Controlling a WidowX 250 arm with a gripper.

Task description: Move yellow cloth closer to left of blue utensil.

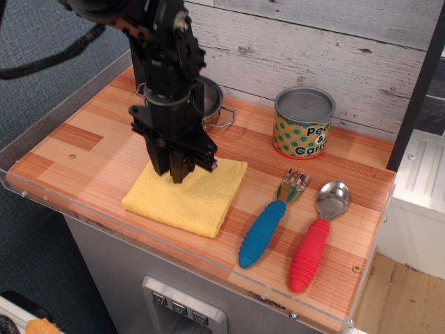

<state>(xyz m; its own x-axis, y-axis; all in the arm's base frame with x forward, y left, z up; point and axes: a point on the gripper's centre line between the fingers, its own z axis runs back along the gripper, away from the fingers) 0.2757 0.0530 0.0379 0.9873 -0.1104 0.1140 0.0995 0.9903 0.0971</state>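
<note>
striped wood counter (104,149) bears soft yellow cloth (186,197); claw (179,170) partly open above.

Single view only, nothing to cross-check. Camera sits high off the counter's near-right corner, looking down and toward the far left. Mid range: whole wooden counter (90,149) in frame, plank back wall (313,49) at the far side, arm top cropped at the upper edge, floor showing bottom right.

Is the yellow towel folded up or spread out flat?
Folded. The yellow cloth lies as a thick square on the table, and its near edge shows stacked layers.
</note>
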